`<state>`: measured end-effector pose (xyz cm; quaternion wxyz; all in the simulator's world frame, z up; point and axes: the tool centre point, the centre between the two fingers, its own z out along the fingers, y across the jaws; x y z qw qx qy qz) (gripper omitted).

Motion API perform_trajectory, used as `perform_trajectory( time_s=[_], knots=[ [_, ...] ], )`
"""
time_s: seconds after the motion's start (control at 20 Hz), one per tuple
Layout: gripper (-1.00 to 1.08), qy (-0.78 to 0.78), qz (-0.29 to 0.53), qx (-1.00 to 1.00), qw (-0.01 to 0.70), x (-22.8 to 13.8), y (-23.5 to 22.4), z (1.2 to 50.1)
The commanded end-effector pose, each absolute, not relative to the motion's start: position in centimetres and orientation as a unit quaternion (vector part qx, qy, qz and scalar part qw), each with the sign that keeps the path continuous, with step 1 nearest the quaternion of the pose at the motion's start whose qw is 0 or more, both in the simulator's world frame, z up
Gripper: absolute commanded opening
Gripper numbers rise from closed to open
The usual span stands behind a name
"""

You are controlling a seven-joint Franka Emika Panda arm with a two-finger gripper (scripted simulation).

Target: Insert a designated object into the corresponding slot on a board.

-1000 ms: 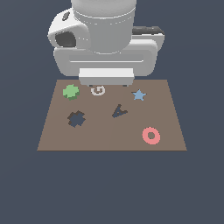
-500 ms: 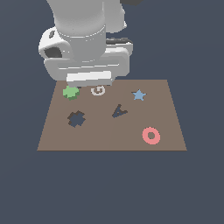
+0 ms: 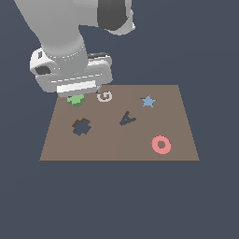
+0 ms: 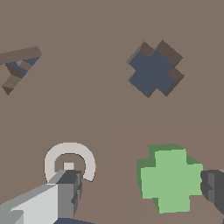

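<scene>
The designated object, a green cross-like block [image 3: 75, 99], lies on the brown board [image 3: 116, 147] at its far corner on the exterior view's left, half hidden under my hand. My gripper [image 3: 80, 93] hangs low over it and stands open. In the wrist view the green block [image 4: 169, 178] lies flat between my fingers, close to the dark finger [image 4: 214, 186], and nothing grips it. The other finger [image 4: 65, 194] is over a white spiral [image 4: 70, 158]. The slot [image 3: 81, 126], a dark notched cross [image 4: 154, 70], sits on the board just nearer the camera than the block.
A white spiral piece [image 3: 104, 96] lies beside the green block. A dark A-shaped cutout [image 3: 126, 118] sits mid-board, a blue star [image 3: 148, 101] at the far right, and a pink ring [image 3: 161, 144] at the near right of the exterior view.
My arm has swung toward the exterior view's left and come down, so the hand now covers part of the green block. The pieces on the board have not moved.
</scene>
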<state>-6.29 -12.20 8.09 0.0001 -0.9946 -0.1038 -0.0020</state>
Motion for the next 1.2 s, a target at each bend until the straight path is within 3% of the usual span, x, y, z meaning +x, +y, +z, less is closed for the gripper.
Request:
perform_trajectory(
  time_s=[0.0, 0.45, 1.15],
  knots=[
    [1.00, -0.116, -0.002, -0.993, 0.000, -6.8, -13.5, 7.1],
    [1.00, -0.137, 0.000, -0.991, 0.000, -7.5, -16.2, 5.1],
    [1.00, -0.139, 0.000, -0.990, 0.000, -7.5, -16.4, 3.0]
  ],
)
